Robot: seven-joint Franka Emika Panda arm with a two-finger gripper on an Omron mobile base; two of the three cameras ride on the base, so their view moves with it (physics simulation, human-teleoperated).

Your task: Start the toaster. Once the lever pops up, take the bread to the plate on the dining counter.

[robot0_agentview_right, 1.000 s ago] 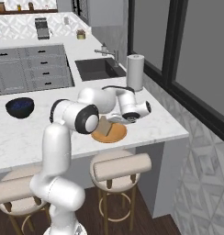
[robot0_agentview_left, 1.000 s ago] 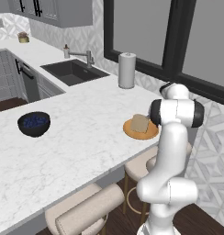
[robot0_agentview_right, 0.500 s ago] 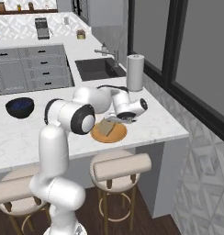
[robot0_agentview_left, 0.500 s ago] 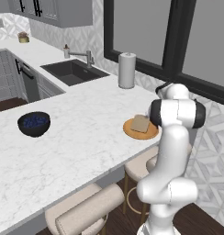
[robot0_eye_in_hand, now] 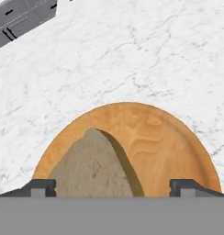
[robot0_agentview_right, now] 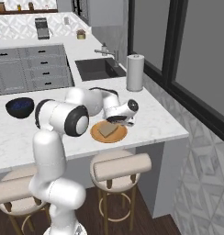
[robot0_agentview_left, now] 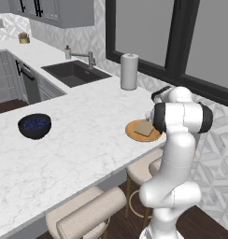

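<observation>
Spread wide, the jaws of the gripper hold nothing: in the hand view the two dark fingertips stand far apart at the bottom, with the bread between them and free of both. A second ago the gripper sat closer over the plate in the right base view and looked closed around the slice; since then the fingers have parted and the hand has moved a little away from the window side, leaving the slice behind. The bread has settled flat on the plate over that second.

The bread lies flat on the round orange-brown plate, which rests on the white marble dining counter near its overhanging edge, above the stools. In the right base view the slice sits roughly mid-plate, one corner turned toward the counter edge. Its long axis cannot be told; it looks nearly square.

A black bowl of blue berries stands well apart, farther along the counter.
</observation>
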